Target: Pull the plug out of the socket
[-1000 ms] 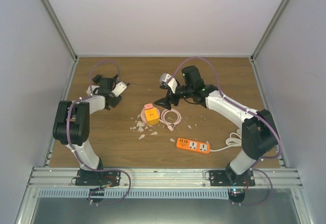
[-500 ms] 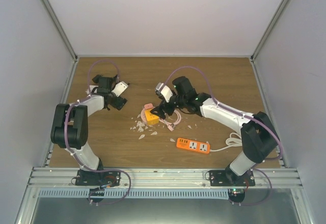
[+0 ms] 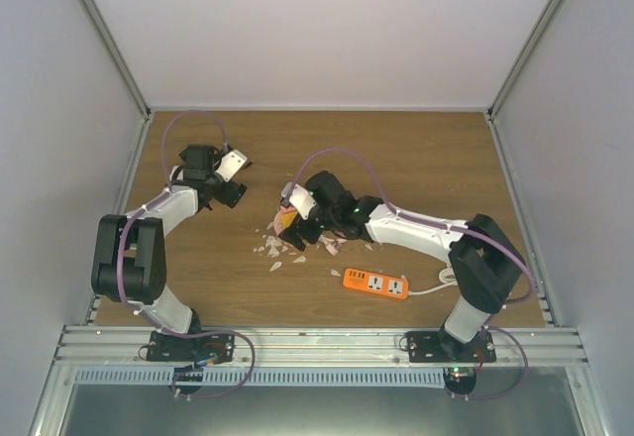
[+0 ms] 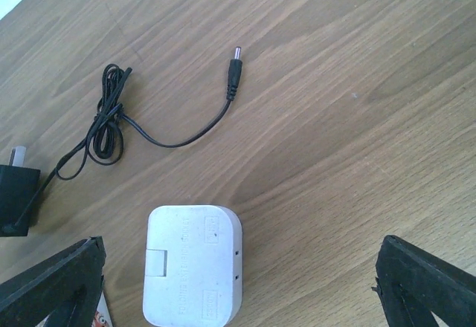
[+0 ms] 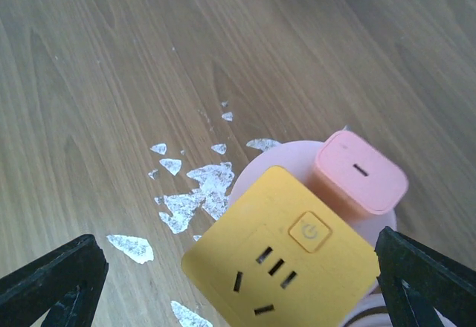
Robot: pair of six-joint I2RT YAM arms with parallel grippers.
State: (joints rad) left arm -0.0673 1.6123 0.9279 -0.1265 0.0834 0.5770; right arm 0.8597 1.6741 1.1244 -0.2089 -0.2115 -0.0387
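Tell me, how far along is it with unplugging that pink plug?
Done: nothing yet; the pink plug is still in the yellow socket. In hand: the right arm's jaws hover open over them, gripping nothing. Left: grip, then pull the plug free.

1. The yellow cube-shaped plastic socket (image 5: 279, 256) sits on the wooden desk (image 5: 111, 59), near the middle of it in the overhead view. In the right wrist view its top face points up at the camera and the cube is turned cornerwise. That face carries a round power-symbol button near one corner and a group of dark outlet slots below it.
2. The pink rounded plastic plug (image 5: 361, 175) is a small block with soft corners and a short dark slot in its upper face. It sits tight against the socket's far right side, touching it, not pulled free.
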